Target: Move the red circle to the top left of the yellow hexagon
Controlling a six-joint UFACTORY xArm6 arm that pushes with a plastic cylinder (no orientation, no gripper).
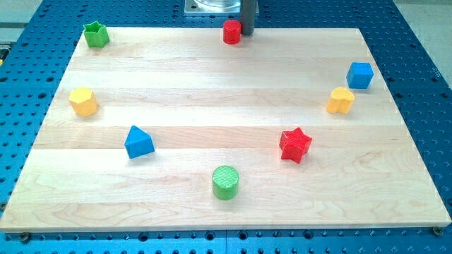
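Note:
The red circle (pixel 232 32) stands at the top edge of the wooden board (pixel 226 92), near the middle. My tip (pixel 248 33) is right beside it on its right, touching or nearly touching. The yellow hexagon (pixel 83 101) lies far off at the board's left edge, below and left of the red circle. The rod rises out of the view's top.
A green star (pixel 95 34) sits at the top left corner, above the hexagon. A blue triangle (pixel 138 142) lies lower left, a green circle (pixel 225 183) bottom centre, a red star (pixel 295 144) right of centre. A second yellow block (pixel 340 100) and a blue cube (pixel 359 75) lie at the right.

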